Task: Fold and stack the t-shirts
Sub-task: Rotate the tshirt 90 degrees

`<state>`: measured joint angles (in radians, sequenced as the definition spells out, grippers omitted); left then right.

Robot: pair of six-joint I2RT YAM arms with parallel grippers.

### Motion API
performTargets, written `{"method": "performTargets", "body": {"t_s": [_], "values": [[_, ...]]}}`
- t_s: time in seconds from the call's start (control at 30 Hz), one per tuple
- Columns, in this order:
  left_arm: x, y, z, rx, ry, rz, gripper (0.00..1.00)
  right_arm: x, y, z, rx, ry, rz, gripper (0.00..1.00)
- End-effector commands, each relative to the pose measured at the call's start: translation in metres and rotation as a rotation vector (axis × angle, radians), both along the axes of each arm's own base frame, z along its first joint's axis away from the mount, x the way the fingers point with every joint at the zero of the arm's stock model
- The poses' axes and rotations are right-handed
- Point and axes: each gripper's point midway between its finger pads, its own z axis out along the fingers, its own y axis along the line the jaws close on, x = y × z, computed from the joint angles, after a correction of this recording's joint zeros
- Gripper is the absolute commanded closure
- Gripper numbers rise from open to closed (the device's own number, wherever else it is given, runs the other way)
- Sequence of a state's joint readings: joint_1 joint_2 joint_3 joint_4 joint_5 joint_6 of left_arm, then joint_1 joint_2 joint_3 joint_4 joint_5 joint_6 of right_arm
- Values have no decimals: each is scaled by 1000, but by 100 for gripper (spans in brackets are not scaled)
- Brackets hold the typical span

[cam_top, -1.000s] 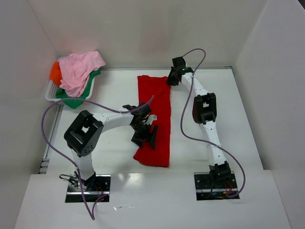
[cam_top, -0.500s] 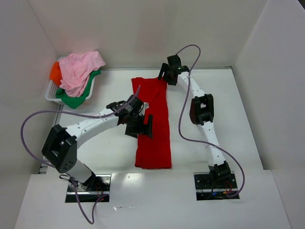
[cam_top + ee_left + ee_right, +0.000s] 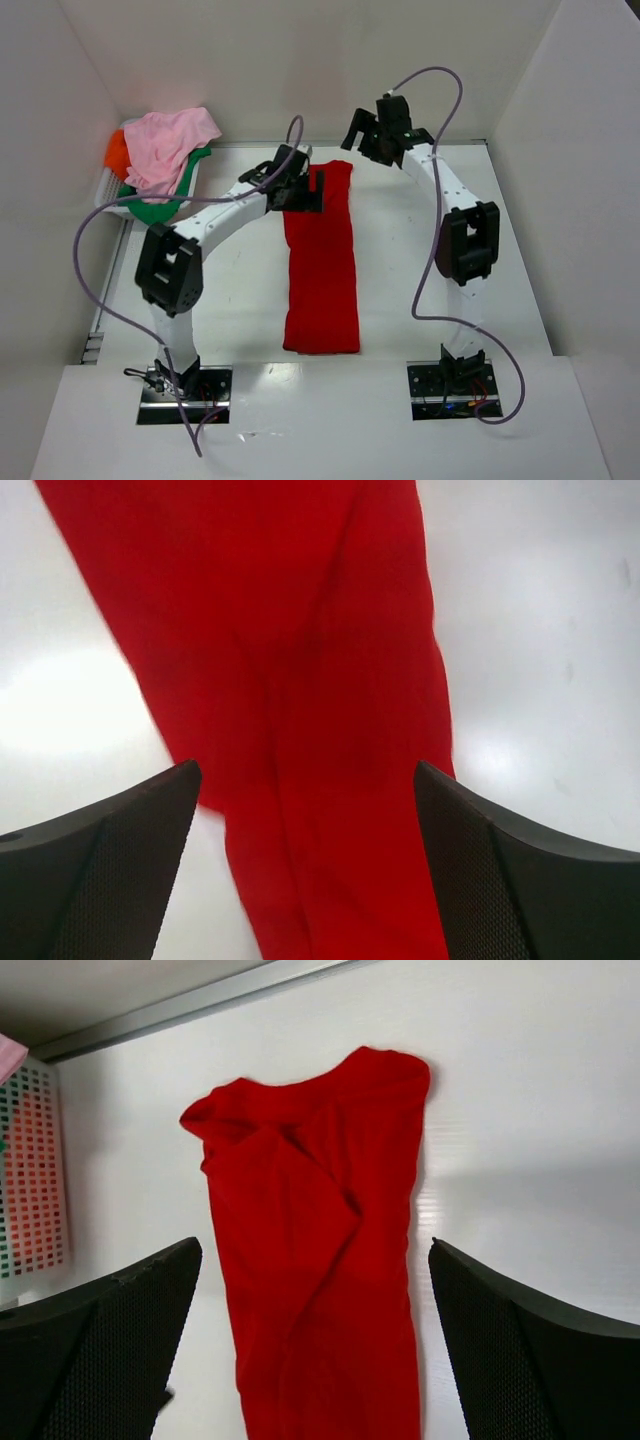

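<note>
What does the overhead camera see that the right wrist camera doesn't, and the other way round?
Only overhead: the left arm and right arm whole, and the full heap of pink, green and orange cloth shirts. Only right wrist: the mesh-textured inner faces of the right tool's open black fingers. Both: the long folded bright red cloth shirt, the white table, the white mesh basket.

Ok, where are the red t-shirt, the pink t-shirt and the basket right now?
red t-shirt [image 3: 322,270]: top external view, middle of the long folded strip.
pink t-shirt [image 3: 165,145]: top external view, its crumpled middle, on top of the pile.
basket [image 3: 35,1180]: right wrist view, its white lattice side wall.
</note>
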<state>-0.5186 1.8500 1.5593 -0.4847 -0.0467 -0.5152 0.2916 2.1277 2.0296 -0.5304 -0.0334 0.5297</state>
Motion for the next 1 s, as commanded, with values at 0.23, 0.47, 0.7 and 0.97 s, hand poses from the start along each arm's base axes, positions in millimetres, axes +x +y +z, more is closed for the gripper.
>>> {"method": "performTargets", "body": {"t_s": [0.23, 0.47, 0.7, 0.97], "values": [[119, -4, -16, 211, -262, 112, 6, -40, -89, 32, 56, -77, -147, 0], [142, -14, -41, 240, -284, 89, 6, -64, -118, 35, 39, -73, -180, 0], [144, -26, -58, 204, -254, 62, 5, -74, -116, 4, 29, 1, -159, 0], [175, 18, -50, 172, -256, 214, 1, -73, -113, -10, 26, 42, -139, 0]]}}
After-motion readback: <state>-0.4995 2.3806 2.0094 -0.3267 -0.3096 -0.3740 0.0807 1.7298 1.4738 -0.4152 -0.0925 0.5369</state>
